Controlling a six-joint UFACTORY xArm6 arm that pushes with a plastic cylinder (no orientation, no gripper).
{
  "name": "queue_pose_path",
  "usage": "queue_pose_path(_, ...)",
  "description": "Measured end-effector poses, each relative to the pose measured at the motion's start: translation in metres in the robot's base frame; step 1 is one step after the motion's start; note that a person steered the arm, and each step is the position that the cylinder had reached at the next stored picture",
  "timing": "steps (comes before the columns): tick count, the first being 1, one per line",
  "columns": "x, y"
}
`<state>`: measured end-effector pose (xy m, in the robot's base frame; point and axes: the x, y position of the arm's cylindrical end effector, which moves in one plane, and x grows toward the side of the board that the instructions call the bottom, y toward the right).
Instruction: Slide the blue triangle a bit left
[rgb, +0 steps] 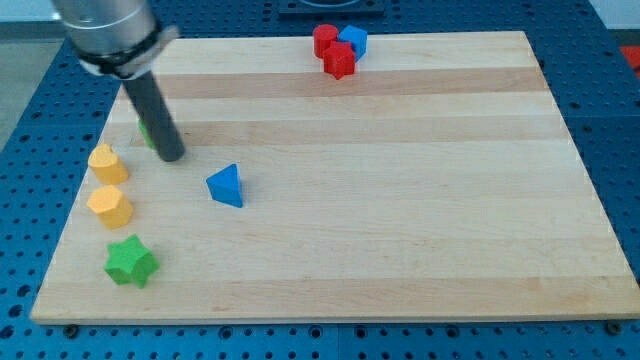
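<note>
Wood board (400, 200): my tip (172, 157) left of blue triangle (226, 186)

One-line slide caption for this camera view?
My tip rests up-left of the blue triangle, not touching it, on the wooden board.

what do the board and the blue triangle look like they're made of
Board: looks like pale wood, matte, with lengthwise grain bands. Blue triangle: one flat even colour with a slight sheen, probably painted wood or plastic; I cannot tell which.

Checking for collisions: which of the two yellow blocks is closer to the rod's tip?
The upper yellow block, just left of my tip; the lower yellow block lies farther down, nearer the green star.
</note>
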<state>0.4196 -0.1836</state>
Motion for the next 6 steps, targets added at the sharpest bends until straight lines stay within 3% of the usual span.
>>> queue_pose_path(2, 0.003, 0.108)
queue_pose_path(3, 0.030, 0.139)
queue_pose_path(4, 0.064, 0.137)
queue_pose_path(6, 0.067, 0.093)
